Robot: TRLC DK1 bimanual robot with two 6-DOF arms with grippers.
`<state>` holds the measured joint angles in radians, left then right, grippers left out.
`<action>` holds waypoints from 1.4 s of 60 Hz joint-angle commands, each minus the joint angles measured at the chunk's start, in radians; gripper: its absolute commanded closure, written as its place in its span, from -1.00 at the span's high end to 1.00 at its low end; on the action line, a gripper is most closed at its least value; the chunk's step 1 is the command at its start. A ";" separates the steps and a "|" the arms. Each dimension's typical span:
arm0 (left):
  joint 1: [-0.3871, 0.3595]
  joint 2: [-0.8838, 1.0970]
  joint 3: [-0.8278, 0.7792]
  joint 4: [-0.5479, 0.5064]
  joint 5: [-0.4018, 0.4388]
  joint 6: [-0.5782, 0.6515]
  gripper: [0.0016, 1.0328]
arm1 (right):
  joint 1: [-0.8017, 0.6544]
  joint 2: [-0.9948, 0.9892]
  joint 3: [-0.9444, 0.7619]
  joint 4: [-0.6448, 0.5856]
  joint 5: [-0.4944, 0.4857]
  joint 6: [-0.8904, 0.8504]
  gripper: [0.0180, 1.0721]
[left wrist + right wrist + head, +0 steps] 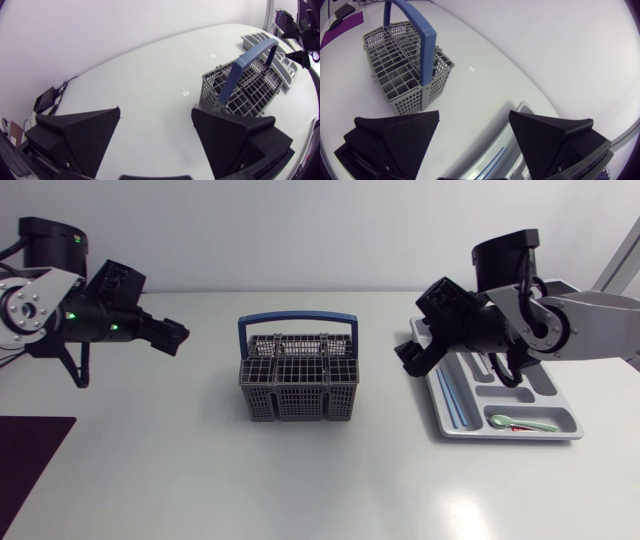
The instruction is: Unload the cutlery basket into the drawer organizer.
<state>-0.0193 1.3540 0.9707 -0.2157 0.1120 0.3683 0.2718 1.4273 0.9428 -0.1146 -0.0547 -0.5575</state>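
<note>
I'm over a broad white table point(200, 480), smooth and matte. The light on it is soft and even, throwing only faint shadows. Beyond its far edge stands a plain pale wall point(300, 230). Off on my left side, a dark purple mat point(30, 452) lies flat at the table's edge. Looking across from my left wrist now: a small black box point(46, 99) with a cable sits by the table's rim, and there's a tiny square mark point(185, 92) on the white surface.
</note>
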 commanded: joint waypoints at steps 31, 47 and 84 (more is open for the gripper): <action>0.074 -0.351 -0.214 0.047 0.081 0.023 0.91 | -0.068 -0.277 -0.128 -0.026 0.038 0.096 0.91; 0.074 -0.518 -0.294 0.070 0.087 0.032 0.91 | -0.054 -0.410 -0.236 0.026 0.096 0.126 0.91; 0.067 -0.836 -0.460 0.047 0.144 0.021 0.91 | -0.052 -0.737 -0.434 0.052 0.185 0.232 0.91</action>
<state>0.0383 0.5602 0.5549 -0.1741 0.2352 0.3862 0.2146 0.7315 0.5518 -0.0711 0.1017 -0.3683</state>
